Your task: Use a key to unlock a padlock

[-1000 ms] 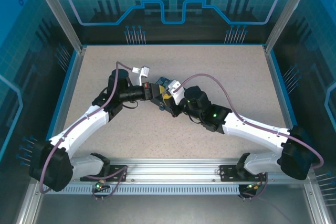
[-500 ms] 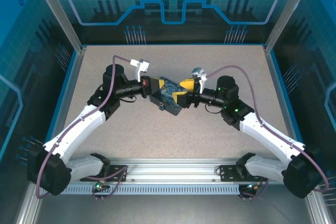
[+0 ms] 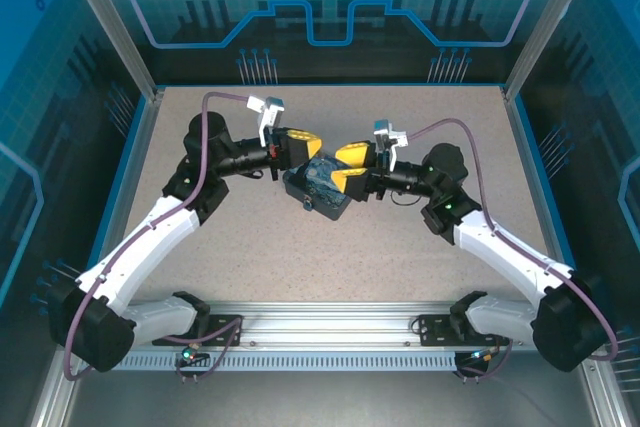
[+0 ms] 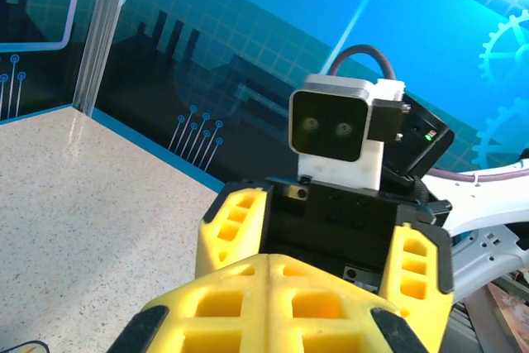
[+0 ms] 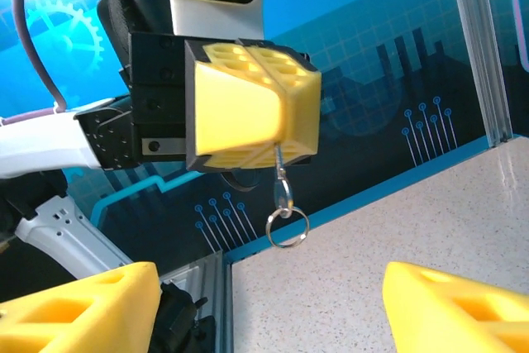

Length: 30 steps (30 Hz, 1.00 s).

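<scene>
My left gripper [image 3: 300, 140] is shut, and in the right wrist view the key [image 5: 281, 173] hangs from its closed yellow fingers [image 5: 248, 105], a small ring [image 5: 288, 226] dangling under it. My right gripper [image 3: 350, 167] faces it from the right, open wide with nothing between its fingers [image 5: 78, 307]. In the left wrist view my own left fingers [image 4: 277, 303] are pressed together, with the open right gripper [image 4: 326, 233] straight ahead. Both grippers hover above the starry-print box [image 3: 318, 192]. The padlock hangs on the front of the box.
The speckled table [image 3: 400, 247] is bordered by a blue rim and glass walls with metal posts [image 3: 120, 37]. An aluminium rail [image 3: 330, 322] holding the arm bases runs along the near edge.
Both grippers have lifted off the box and drawn apart. The right arm swung out to the right and its gripper opened. The left gripper rose and turned towards the right one.
</scene>
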{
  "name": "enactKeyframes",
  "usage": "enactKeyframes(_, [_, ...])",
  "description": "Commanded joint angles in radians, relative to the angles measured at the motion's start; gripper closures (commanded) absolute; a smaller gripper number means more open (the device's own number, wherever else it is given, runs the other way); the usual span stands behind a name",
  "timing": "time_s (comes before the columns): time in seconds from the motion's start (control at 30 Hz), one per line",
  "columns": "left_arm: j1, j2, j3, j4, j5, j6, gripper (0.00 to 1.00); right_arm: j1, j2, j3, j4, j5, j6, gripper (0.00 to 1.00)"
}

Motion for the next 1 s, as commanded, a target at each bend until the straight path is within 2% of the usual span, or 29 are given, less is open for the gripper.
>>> enactKeyframes(0.0, [-0.012,0.011,0.029,0.036,0.034,-0.001,1.00,0.017,0.018,0.054,0.033,-0.016,0.004,0.34])
enactKeyframes(0.33, [-0.017,0.020,0.028,0.038,0.031,-0.001,1.00,0.041,0.068,0.083,0.034,0.008,0.002,0.57])
enactKeyframes(0.97, [-0.020,0.024,0.023,0.027,0.025,0.019,1.00,0.048,0.082,0.098,0.019,0.037,-0.001,0.87])
